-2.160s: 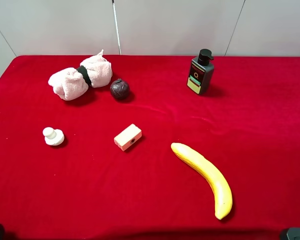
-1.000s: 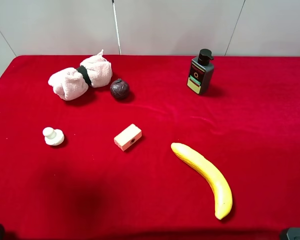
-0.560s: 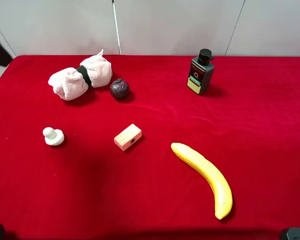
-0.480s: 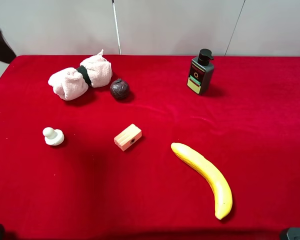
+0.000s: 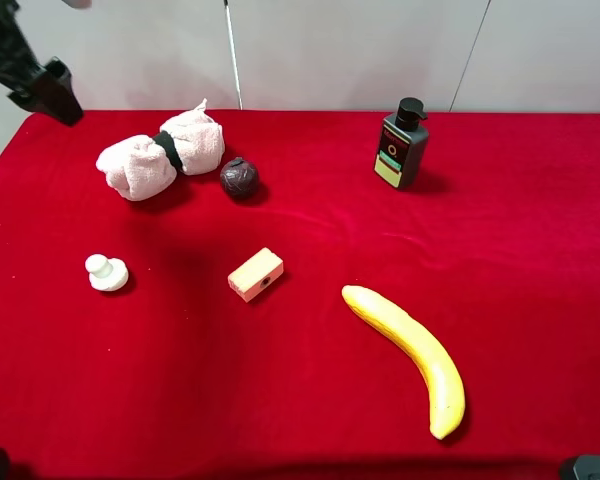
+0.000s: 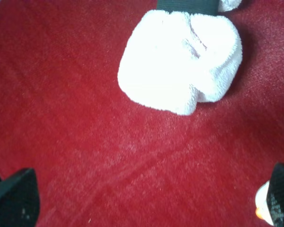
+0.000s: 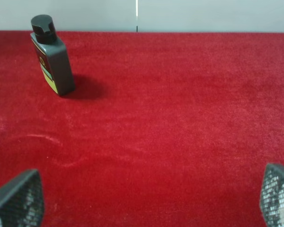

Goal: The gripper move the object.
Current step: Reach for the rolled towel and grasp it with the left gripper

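The object, a pale pink rolled towel (image 5: 160, 155) with a black band round its middle, lies at the back left of the red table (image 5: 310, 400). My left gripper (image 5: 50, 92) hangs above the table's back left corner, left of the towel and apart from it. In the left wrist view one end of the towel (image 6: 180, 56) lies ahead of the left gripper (image 6: 146, 198), whose jaws stand wide open and empty. In the right wrist view the right gripper (image 7: 146, 196) is open over bare cloth, with nothing between its fingertips.
A dark round ball (image 5: 239, 178) sits just right of the towel. A white knob figure (image 5: 107, 272), a small wooden block (image 5: 255, 274) and a banana (image 5: 412, 355) lie nearer the front. A dark pump bottle (image 5: 401, 145), also the bottle (image 7: 52, 56), stands at the back right.
My left arm has come into the exterior high view at the top left and moved right and down towards the towel. Nothing on the table has moved.
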Controlling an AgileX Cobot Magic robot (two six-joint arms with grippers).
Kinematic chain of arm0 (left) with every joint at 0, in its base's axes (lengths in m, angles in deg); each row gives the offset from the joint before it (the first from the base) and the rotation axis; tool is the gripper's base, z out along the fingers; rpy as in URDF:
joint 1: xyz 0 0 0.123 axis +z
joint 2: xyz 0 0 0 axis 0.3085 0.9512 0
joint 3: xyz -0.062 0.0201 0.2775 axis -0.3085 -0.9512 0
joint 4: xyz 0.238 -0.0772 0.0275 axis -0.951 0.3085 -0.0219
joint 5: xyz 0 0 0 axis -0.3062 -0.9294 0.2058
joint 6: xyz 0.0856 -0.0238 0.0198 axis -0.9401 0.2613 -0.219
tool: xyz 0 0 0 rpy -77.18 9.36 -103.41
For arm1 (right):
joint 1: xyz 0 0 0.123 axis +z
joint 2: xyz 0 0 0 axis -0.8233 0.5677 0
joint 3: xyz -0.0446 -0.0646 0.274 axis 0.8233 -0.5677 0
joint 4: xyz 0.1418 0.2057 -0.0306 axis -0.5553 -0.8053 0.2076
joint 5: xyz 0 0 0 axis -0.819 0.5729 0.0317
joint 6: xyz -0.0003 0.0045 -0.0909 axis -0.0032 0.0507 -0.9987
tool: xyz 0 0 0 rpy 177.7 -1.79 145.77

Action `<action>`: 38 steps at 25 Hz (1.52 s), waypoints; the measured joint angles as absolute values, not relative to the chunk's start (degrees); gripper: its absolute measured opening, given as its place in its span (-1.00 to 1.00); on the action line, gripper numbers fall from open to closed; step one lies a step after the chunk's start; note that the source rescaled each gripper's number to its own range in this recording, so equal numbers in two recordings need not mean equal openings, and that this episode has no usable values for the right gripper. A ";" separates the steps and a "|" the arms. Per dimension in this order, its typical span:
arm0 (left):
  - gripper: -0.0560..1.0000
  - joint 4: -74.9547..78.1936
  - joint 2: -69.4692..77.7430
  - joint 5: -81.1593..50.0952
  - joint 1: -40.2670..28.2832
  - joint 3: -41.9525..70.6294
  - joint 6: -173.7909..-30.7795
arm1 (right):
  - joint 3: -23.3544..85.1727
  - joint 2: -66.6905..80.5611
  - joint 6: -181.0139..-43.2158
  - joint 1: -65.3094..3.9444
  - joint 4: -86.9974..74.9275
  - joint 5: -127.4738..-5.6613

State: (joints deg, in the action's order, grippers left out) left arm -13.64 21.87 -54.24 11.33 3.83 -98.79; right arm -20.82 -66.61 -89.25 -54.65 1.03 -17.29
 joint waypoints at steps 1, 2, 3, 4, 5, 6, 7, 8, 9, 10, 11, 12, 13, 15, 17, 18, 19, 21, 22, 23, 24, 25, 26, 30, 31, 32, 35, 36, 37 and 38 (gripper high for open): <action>0.87 -13.64 22.94 -53.47 11.25 3.83 -98.79 | -20.82 -66.61 -89.25 -54.65 1.03 -17.29; 0.87 -13.64 23.94 -52.70 10.94 3.90 -98.79 | -20.82 -66.61 -89.25 -54.65 1.03 -17.29; 0.87 -13.64 24.97 -51.83 10.70 3.90 -98.79 | -20.82 -66.61 -89.25 -54.65 1.03 -17.29; 0.87 -13.59 25.76 -51.16 10.56 3.90 -98.79 | -20.82 -66.61 -89.25 -54.65 1.03 -17.29; 0.87 -13.52 26.65 -50.41 10.19 3.90 -98.79 | -20.82 -66.61 -89.25 -54.65 1.03 -17.29; 0.87 -13.53 27.52 -49.66 10.11 3.90 -98.79 | -20.82 -66.61 -89.25 -54.65 1.03 -17.29; 0.87 -13.42 28.34 -48.89 10.03 3.90 -98.79 | -20.82 -66.61 -89.25 -54.65 1.03 -17.24; 0.87 -13.42 29.02 -48.30 9.86 3.96 -98.79 | -20.82 -66.61 -89.25 -54.65 1.03 -17.24; 0.87 -13.42 29.80 -47.61 9.70 3.95 -98.79 | -20.82 -66.61 -89.25 -54.65 1.03 -17.24; 0.87 -13.42 30.64 -46.94 9.58 3.95 -98.84 | -20.82 -66.61 -89.25 -54.65 1.03 -17.24; 0.87 -13.37 31.39 -46.36 9.51 4.01 -98.84 | -20.82 -66.61 -89.25 -54.65 1.03 -17.24; 0.87 -13.37 32.30 -45.63 9.45 4.01 -98.92 | -20.82 -66.61 -89.25 -54.65 1.03 -17.24; 0.87 -13.37 33.20 -45.01 9.28 4.01 -98.92 | -20.82 -66.61 -89.25 -54.65 1.03 -17.24; 0.87 -13.37 34.97 -43.89 8.94 4.01 -98.96 | -20.82 -66.61 -89.25 -54.65 1.03 -17.24; 0.87 -13.37 36.92 -42.66 8.57 4.01 -98.96 | -20.82 -66.61 -89.25 -54.65 1.03 -17.24; 0.87 -13.37 37.71 -42.10 8.28 4.01 -98.96 | -20.82 -66.61 -89.25 -54.65 1.03 -17.24; 0.87 -13.37 38.57 -41.45 8.20 4.01 -98.96 | -20.82 -66.61 -89.25 -54.65 1.03 -17.24; 0.87 -13.37 40.30 -40.16 7.84 4.01 -98.96 | -20.82 -66.61 -89.25 -54.65 1.03 -17.24; 0.87 -13.37 41.01 -39.66 7.68 4.01 -98.96 | -20.82 -66.61 -89.25 -54.65 1.03 -17.24; 0.87 -13.37 41.80 -39.13 7.61 4.01 -98.96 | -20.82 -66.61 -89.25 -54.65 1.03 -17.24; 0.87 -13.37 42.48 -38.56 7.54 4.01 -98.96 | -20.82 -66.61 -89.25 -54.65 1.03 -17.24; 0.87 -13.37 43.14 -38.16 7.43 4.01 -98.96 | -20.82 -66.61 -89.25 -54.65 1.03 -17.24; 0.87 -13.37 43.61 -37.82 7.43 4.01 -98.96 | -20.82 -66.61 -89.25 -54.65 1.03 -17.24; 0.87 -13.37 45.70 -36.81 7.35 4.05 -98.96 | -20.82 -66.61 -89.25 -54.65 0.99 -17.30; 0.87 -13.37 46.11 -36.71 7.35 4.05 -98.96 | -20.82 -66.61 -89.25 -54.65 0.99 -17.30; 0.87 -13.37 46.51 -36.58 7.35 4.05 -98.96 | -20.82 -66.61 -89.25 -54.65 0.99 -17.30; 0.87 -13.37 47.14 -36.20 7.35 4.29 -98.96 | -20.82 -66.61 -89.25 -54.65 0.99 -17.30; 0.87 -13.37 47.27 -36.04 7.35 4.29 -98.96 | -20.82 -66.61 -89.25 -54.65 0.99 -17.30; 0.87 -13.37 47.43 -35.73 7.35 4.29 -98.96 | -20.82 -66.61 -89.25 -54.65 0.99 -17.30; 0.87 -13.37 47.71 -35.39 7.35 4.29 -98.96 | -20.82 -66.61 -89.25 -54.65 0.99 -17.30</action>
